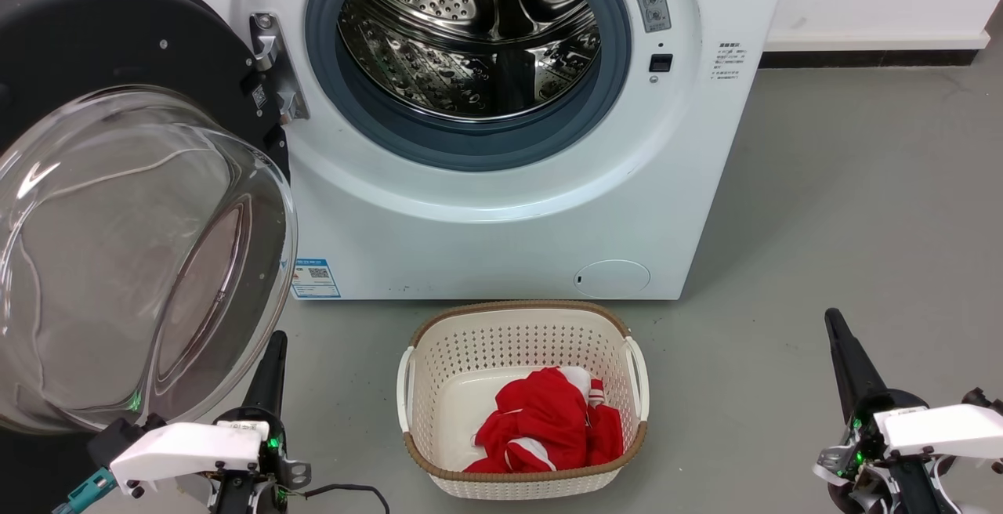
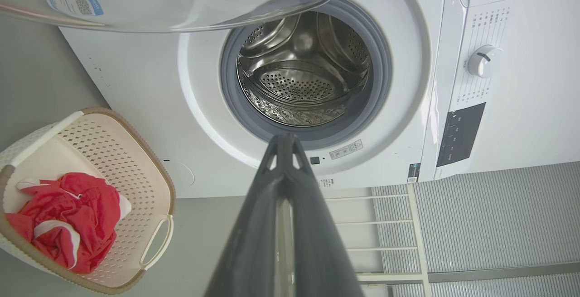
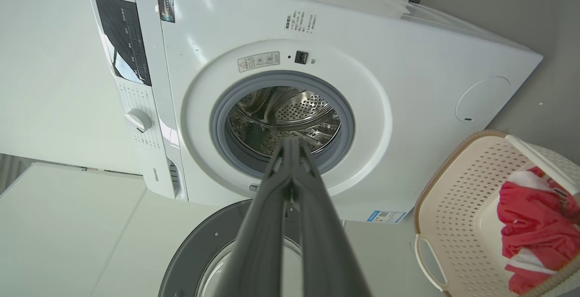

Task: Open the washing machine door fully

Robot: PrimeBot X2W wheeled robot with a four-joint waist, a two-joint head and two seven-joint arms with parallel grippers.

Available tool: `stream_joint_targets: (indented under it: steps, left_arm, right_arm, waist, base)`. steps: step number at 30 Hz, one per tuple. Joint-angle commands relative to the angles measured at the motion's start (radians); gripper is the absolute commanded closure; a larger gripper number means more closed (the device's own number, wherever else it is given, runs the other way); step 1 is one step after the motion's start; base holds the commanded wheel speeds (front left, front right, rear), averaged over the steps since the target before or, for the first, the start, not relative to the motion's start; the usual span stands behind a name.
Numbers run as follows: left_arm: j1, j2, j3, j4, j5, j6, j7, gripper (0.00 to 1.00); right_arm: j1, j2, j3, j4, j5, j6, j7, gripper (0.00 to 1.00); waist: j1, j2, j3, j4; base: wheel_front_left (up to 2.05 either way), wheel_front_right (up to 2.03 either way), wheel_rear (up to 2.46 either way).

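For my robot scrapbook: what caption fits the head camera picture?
Washing machine door wide open, red clothes in the basket, left end effector and right end effector shut.

Head view: I look forward and down, close on the white front-loading washing machine point(image 1: 486, 247); the cream perforated plastic basket point(image 1: 509, 338) sits below it.
Left wrist view: along my left gripper point(image 2: 283, 138), rolled sideways, facing the perforated steel drum point(image 2: 299, 79).
Right wrist view: along my right gripper point(image 3: 290, 142), rolled the opposite way, facing that drum.
Shared: machine front, drum and basket in all three.
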Motion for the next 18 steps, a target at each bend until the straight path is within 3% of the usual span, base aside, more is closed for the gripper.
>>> stream_joint_targets:
  steps: [1,18]
  left_arm:
    - [-0.016,0.000,0.003,0.001,-0.024,-0.007,0.007,1.00]
    - [-0.029,-0.003,0.017,0.013,-0.146,-0.018,0.037,1.00]
  right_arm:
    - [-0.018,-0.002,-0.003,0.002,0.024,0.000,0.007,1.00]
    - [-0.036,0.002,-0.014,0.022,0.143,0.000,0.028,1.00]
  waist:
    - [0.0000,-0.0001,0.000,0.000]
    - [0.0000,-0.0001,0.002,0.003]
  base:
    - [0.00,0.00,0.00]
    - [0.00,0.00,0.00]
